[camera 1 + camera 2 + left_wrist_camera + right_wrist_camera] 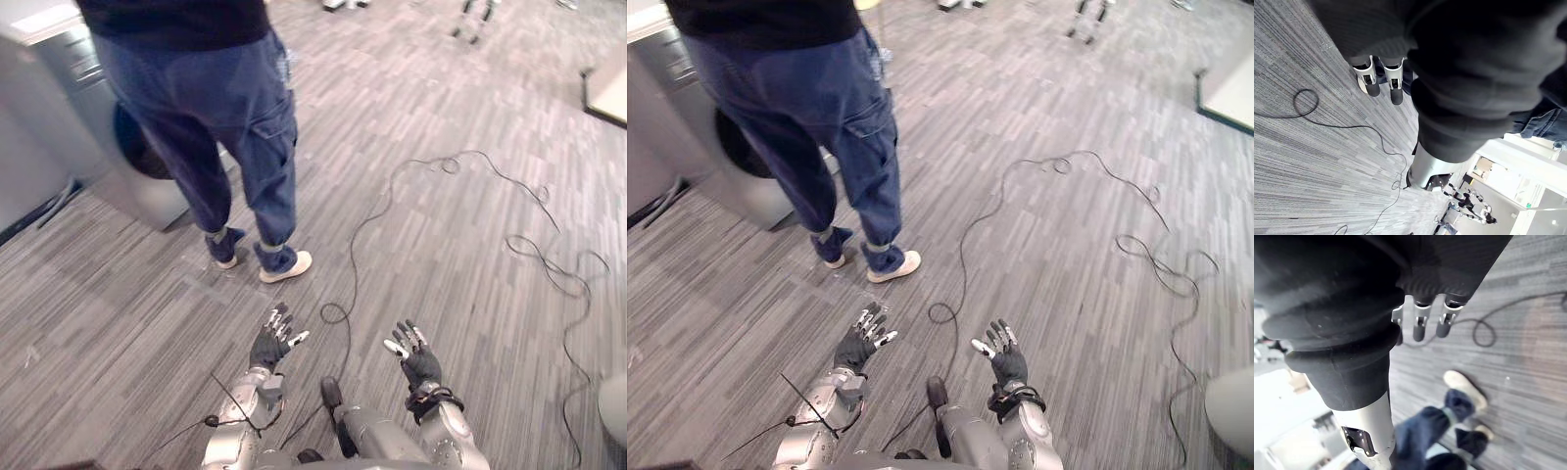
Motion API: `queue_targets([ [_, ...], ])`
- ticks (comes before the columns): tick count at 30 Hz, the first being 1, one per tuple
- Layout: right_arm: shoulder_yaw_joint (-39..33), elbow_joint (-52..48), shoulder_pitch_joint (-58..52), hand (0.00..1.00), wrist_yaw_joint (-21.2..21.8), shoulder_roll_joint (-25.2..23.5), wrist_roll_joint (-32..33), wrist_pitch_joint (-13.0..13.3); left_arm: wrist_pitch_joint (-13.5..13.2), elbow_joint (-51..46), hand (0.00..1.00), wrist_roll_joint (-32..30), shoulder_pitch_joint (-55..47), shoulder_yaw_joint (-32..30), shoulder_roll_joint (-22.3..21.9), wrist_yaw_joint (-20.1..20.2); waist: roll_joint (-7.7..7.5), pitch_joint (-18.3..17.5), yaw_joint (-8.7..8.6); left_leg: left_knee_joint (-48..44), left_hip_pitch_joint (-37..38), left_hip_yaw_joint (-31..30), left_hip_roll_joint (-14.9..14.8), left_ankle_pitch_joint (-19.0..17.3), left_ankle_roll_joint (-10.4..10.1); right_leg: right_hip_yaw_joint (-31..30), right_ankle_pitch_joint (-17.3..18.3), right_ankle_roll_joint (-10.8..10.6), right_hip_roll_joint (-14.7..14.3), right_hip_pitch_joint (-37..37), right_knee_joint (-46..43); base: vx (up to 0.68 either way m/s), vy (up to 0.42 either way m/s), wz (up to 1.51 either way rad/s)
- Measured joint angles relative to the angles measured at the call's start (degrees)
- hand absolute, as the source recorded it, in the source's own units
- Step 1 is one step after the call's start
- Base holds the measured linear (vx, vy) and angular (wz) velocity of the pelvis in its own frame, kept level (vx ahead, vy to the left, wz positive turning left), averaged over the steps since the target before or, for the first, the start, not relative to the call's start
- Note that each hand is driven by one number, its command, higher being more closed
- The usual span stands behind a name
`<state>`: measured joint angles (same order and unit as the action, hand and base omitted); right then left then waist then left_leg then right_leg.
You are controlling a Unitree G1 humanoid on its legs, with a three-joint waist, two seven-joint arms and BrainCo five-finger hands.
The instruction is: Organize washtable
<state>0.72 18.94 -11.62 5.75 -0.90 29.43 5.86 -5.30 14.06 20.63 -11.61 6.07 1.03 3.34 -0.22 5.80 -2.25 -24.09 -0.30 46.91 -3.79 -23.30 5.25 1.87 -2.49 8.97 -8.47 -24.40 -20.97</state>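
Left hand and right hand, fingers spread and empty, hover near over grey striped carpet. Far left, a grey cabinet with a dark round opening stands behind a person; I cannot tell whether it is the washtable. A white object's base edges in far right.

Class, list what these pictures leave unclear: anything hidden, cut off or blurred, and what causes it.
Person: cut off above the waist by the top edge in the eye views.
Grey unit: its dark round opening is partly hidden behind the person's legs.
Pale object: cut off by the right edge; unidentifiable.
Shoes: blurred in the right wrist view.
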Motion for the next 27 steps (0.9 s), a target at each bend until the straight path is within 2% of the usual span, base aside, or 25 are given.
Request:
queue_targets([
  [1,0.05,0.17,0.60,0.00,-0.09,0.66,-0.52,-0.05,0.08,0.32,0.00,0.01,-0.57,-2.01,-0.38,-0.09,-0.35,0.48,-0.12,-7.09,-3.37,-4.06,-0.63,1.90,1.44,0.04,-6.99,3.28,-0.08,1.09,3.83,-0.02,-0.022,-1.03],
  [2,-0.77,0.27,1.27,0.00,-0.04,0.68,-0.98,0.27,-0.03,1.41,0.00,0.05,-0.15,-3.41,-0.19,-0.04,0.56,-0.39,0.92,-6.59,-6.71,-10.35,-1.59,-0.49,5.16,-3.15,-10.64,1.05,-0.45,4.73,11.93,-0.01,-0.071,-1.61],
  [3,-2.35,0.82,2.94,0.00,-0.47,0.30,-1.58,0.36,-0.42,0.93,0.00,0.09,1.51,-3.97,-0.39,-0.06,0.05,0.36,3.32,2.22,-4.69,-10.70,-2.32,3.41,0.02,7.78,4.01,2.54,3.84,1.62,-2.24,0.00,-0.076,-1.28],
  [4,-2.80,1.64,4.41,0.00,-0.82,0.54,-2.06,0.24,-0.37,1.26,0.00,0.12,1.18,-4.61,-0.23,-0.57,-0.81,0.60,3.22,3.99,-3.05,-8.55,-1.05,5.03,0.52,11.18,8.81,0.85,7.90,2.15,-6.83,0.10,-0.040,-1.33],
  [5,-2.87,1.61,5.90,0.00,-0.91,1.57,-2.89,0.39,0.32,1.43,0.00,0.16,0.46,-4.36,-0.74,-1.22,0.76,0.59,2.68,5.35,-1.54,-6.82,-0.93,5.21,0.35,16.38,14.18,-2.28,12.23,5.17,-10.33,0.08,0.024,-0.90],
  [6,-2.79,1.68,6.22,0.00,-1.13,1.94,-3.19,0.39,0.28,1.40,0.00,0.20,0.20,-4.27,-1.06,-1.39,1.39,0.25,3.08,6.31,-0.44,-5.06,-0.91,5.22,0.35,18.98,15.38,-4.46,14.80,7.39,-10.62,0.08,0.041,-1.05],
  [7,-2.12,1.67,6.79,0.00,-1.36,1.87,-3.35,0.39,0.21,1.38,0.00,0.25,0.17,-4.31,-0.80,-2.02,1.31,0.11,3.33,6.96,0.63,-3.06,-0.81,5.21,0.29,19.60,15.81,-7.31,17.35,10.54,-7.71,0.01,-0.009,-0.95],
  [8,-1.72,1.67,7.01,0.00,-1.53,1.81,-3.45,0.37,0.20,1.39,0.00,0.27,0.18,-4.41,-0.68,-2.34,1.11,-0.01,3.35,7.21,0.99,-1.91,-0.80,5.23,0.08,18.40,15.55,-8.80,17.84,11.75,-5.75,-0.01,-0.091,-0.97],
  [9,-1.20,1.75,7.47,0.00,-1.79,1.79,-3.58,0.31,0.16,1.47,0.00,0.41,0.23,-4.56,-0.55,-2.62,1.05,-0.23,3.35,7.15,1.14,-0.02,-1.55,5.36,-0.46,16.61,13.89,-12.24,17.50,12.91,-1.97,-0.01,-0.168,-0.84],
  [10,-0.80,1.57,7.35,0.00,-1.84,1.92,-3.58,0.31,0.15,1.51,0.00,1.03,0.40,-4.41,-0.39,-3.09,1.21,-0.29,2.97,6.91,0.99,0.66,-2.57,6.15,-1.61,15.33,11.67,-11.25,15.83,13.29,0.95,0.01,-0.171,-0.80],
  [12,-0.81,1.56,6.18,0.00,-1.83,2.65,-3.58,0.28,0.06,1.56,0.00,1.34,0.67,-4.35,-0.45,-3.65,1.21,-0.78,2.87,6.46,1.01,1.86,-4.12,6.51,-2.22,13.83,9.96,-9.79,13.52,13.73,3.59,0.03,-0.178,-0.63],
  [16,-2.81,1.61,4.38,0.00,-1.81,4.16,-4.28,0.28,0.02,2.34,0.00,1.75,0.89,-2.85,-0.66,-3.50,1.39,-1.12,1.44,5.15,1.73,1.57,-5.82,7.77,-4.24,10.25,8.62,-8.15,10.94,14.52,5.89,0.01,-0.164,-0.62],
  [18,-3.28,1.62,3.94,0.00,-1.83,4.78,-4.13,0.35,0.00,2.48,0.00,1.89,1.02,-1.72,-0.70,-3.47,1.37,-1.14,0.80,1.99,1.07,-3.91,-6.09,8.58,-3.80,7.23,8.32,-7.66,10.05,14.65,6.15,0.00,-0.114,-0.73],
  [19,-3.22,1.72,3.82,0.00,-1.83,4.82,-3.96,0.39,-0.03,2.51,0.00,2.38,0.74,-1.60,-0.92,-3.39,1.37,-1.14,0.59,-1.48,-0.66,-9.15,-6.10,9.07,-2.96,5.76,8.15,-7.38,9.77,14.73,6.36,0.00,-0.070,-0.77],
  [20,-3.18,2.45,3.76,0.00,-1.81,5.04,-3.09,0.49,-0.21,2.51,0.00,2.71,0.32,-1.66,-1.22,-3.38,1.18,-0.99,0.87,-5.52,-3.72,-19.37,-5.57,8.52,-2.70,3.32,8.04,-7.25,9.61,14.78,6.37,0.00,-0.034,-0.90],
  [21,-3.18,3.06,3.70,0.00,-1.81,5.09,-2.85,0.50,-0.22,2.52,0.00,2.95,-0.06,-1.66,-1.32,-3.36,0.94,-0.83,1.26,-5.84,-4.41,-24.64,-4.39,8.08,-3.37,1.90,8.02,-7.24,9.25,14.77,6.32,-0.01,0.045,-1.14],
  [22,-3.09,4.12,3.21,0.00,-1.80,5.08,-2.73,0.49,-0.25,2.54,0.00,3.01,-0.89,-1.66,-1.31,-3.30,1.19,-0.98,1.76,-5.59,-5.30,-33.79,-2.67,7.34,-4.80,-0.33,8.12,-7.13,8.73,14.90,6.57,0.01,0.116,-0.96],
  [23,-3.05,4.75,2.36,0.00,-1.79,5.07,-2.32,0.48,-0.27,2.79,0.00,2.98,-1.38,-1.64,-1.24,-3.26,1.52,-1.16,1.73,-3.96,-6.29,-39.60,-1.62,6.68,-6.07,-1.54,8.38,-6.78,8.61,15.15,7.00,0.01,0.104,-0.74],
  [24,-3.05,4.88,2.05,0.00,-1.79,5.07,-2.20,0.48,-0.30,2.96,0.00,2.97,-1.48,-1.65,-1.21,-3.25,1.54,-1.16,1.74,-3.17,-6.74,-41.20,-1.29,6.64,-6.25,-1.96,8.40,-6.80,8.66,15.14,7.07,0.01,0.121,-0.43],
  [25,-3.02,5.16,1.67,0.00,-1.77,5.06,-1.69,0.36,-0.41,3.83,0.00,2.87,-1.42,-1.65,-1.08,-3.21,1.88,-0.96,1.75,0.35,-8.37,-45.64,-0.57,6.89,-6.70,-2.87,8.34,-7.04,8.89,15.06,7.22,0.02,0.144,-0.31],
  [26,-2.96,5.22,1.41,0.00,-1.74,5.17,-1.34,0.36,-0.39,4.12,0.00,2.85,-1.87,-1.57,-1.11,-3.19,2.58,-1.01,1.86,5.39,-8.80,-48.17,0.02,8.70,-9.25,-3.50,8.44,-8.33,8.84,14.92,6.86,0.02,0.191,-0.38],
  [27,-2.98,5.42,1.22,0.00,-1.71,5.24,-1.19,0.37,-0.41,4.29,0.00,2.80,-2.11,-1.52,-1.00,-3.20,3.35,-1.22,2.19,6.13,-8.21,-48.32,-0.30,12.76,-9.31,-4.23,8.50,-9.09,8.72,14.95,6.39,0.06,0.228,-0.41],
])
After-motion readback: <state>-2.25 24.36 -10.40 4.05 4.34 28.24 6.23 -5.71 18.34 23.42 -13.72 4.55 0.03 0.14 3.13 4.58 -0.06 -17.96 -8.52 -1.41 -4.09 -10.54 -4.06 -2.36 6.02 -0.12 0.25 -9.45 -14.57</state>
